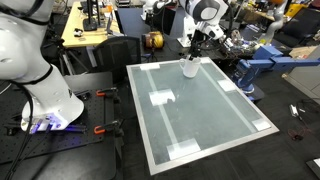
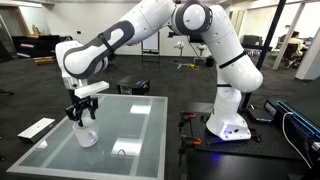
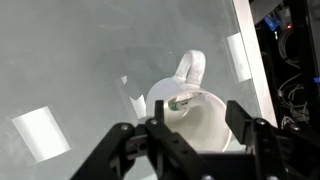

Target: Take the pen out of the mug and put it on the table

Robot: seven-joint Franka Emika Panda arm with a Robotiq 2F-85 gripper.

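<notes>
Reading the wrist view from its left edge, a white tape patch point(image 3: 40, 133) lies on the grey-green worktop point(image 3: 80, 60), well apart from the white mug point(image 3: 200, 120). The mug sits low and right of centre, with its handle point(image 3: 193, 68) pointing up the frame, away from the camera. The pen point(image 3: 180, 102) shows as a white barrel with dark print, running right from a short teal-green tip just inside the rim, on the left side of the opening, against or nearly against the wall. It is seen from the side for a good part of its length, slanting across the inside of the mug with its green end to the left.

The claw point(image 3: 197, 125) is spread wide and holds nothing. One finger point(image 3: 158, 135) hangs about over the mug rim at the frame's left and the other about over it at the right, so the jaws span the mug's opening, not just the pen. In an exterior view the claw point(image 2: 82, 117) hangs straight over the mug point(image 2: 87, 135), close above the rim and not dipped inside.

The pen therefore lies below the claw and left of its midline, nearer the left-hand finger. The coming move probably needs a small shift that way and a narrower opening, so both fingers can pass inside the rim and close across the thin shaft. Otherwise they may land on the rim or clamp the mug itself.
</notes>
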